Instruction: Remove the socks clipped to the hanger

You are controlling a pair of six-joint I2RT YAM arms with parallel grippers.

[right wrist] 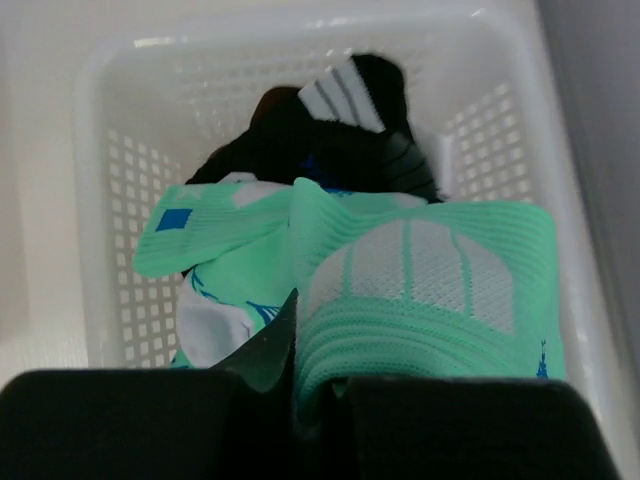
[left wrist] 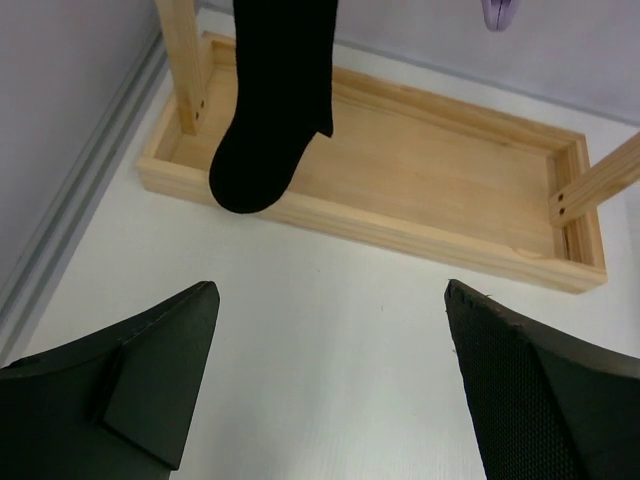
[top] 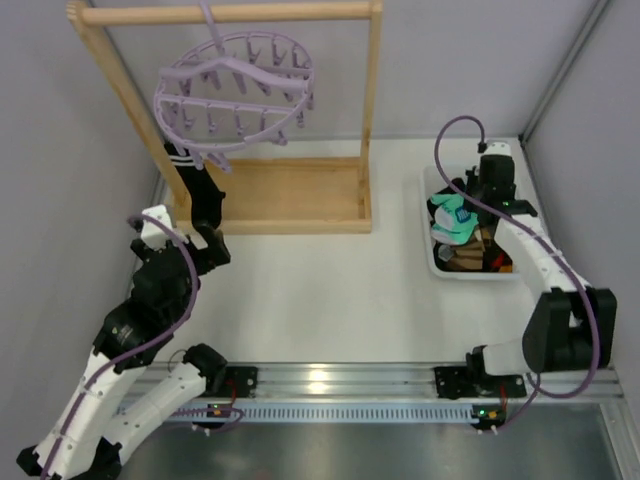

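**benchwatcher:** Where's everything sitting? Room looks super plain.

**sockdrawer:** Yep, pale grey wall panels all round and a matte white bench with an aluminium rail along its near edge. The wooden rack stands at the back left. The lilac hanger hangs by its hook from the rack's top bar, tilted. One black sock with white cuff stripes is clipped on the hanger's left side. It dangles down to the rack's tray base, toe over the front left corner.

**benchwatcher:** And the arms?

**sockdrawer:** The left fingers are spread as wide as they go and hold nothing. They're just in front of the rack, near that sock's toe but not touching it. The right fingers are pinched on a fold of a mint sock, over the white perforated basket that sits on the bench to the right of the rack. Deeper in the basket there's a striped black sock and some brown fabric. Can't make out more of the pile.
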